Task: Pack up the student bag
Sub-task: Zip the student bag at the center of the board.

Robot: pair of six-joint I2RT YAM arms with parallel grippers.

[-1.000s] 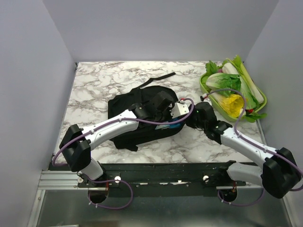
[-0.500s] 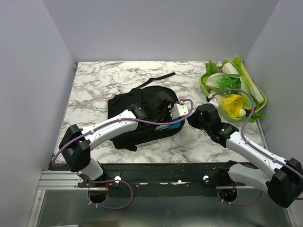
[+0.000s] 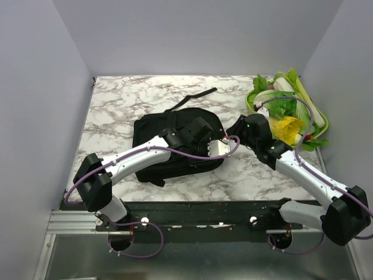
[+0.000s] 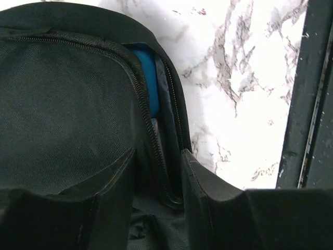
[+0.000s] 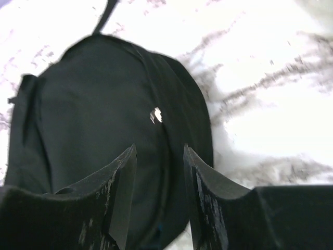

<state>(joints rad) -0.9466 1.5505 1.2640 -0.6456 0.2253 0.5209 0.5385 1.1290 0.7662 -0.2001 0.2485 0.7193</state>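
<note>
Bag [image 3: 152, 129] lies flat at the middle of the table [image 3: 116, 105], one strap [image 3: 195, 96] trailing from its far side. Left gripper [image 4: 157, 153] is at the bag's near right edge. Its fingers [image 4: 208, 187] stand a narrow gap apart, and the open zip [image 4: 151, 130] runs between them. Whether they pinch the fabric cannot be told. A blue item [image 4: 146, 67] shows inside the bag's opening, just behind the zip. Right gripper [image 5: 159, 147] hangs just right of the bag and above it, pointing toward it, jaws a narrow gap apart and holding nothing. A green tray [image 3: 324, 123] of vegetables [image 3: 285, 125] stands to the right of the bag, apart from it.
</note>
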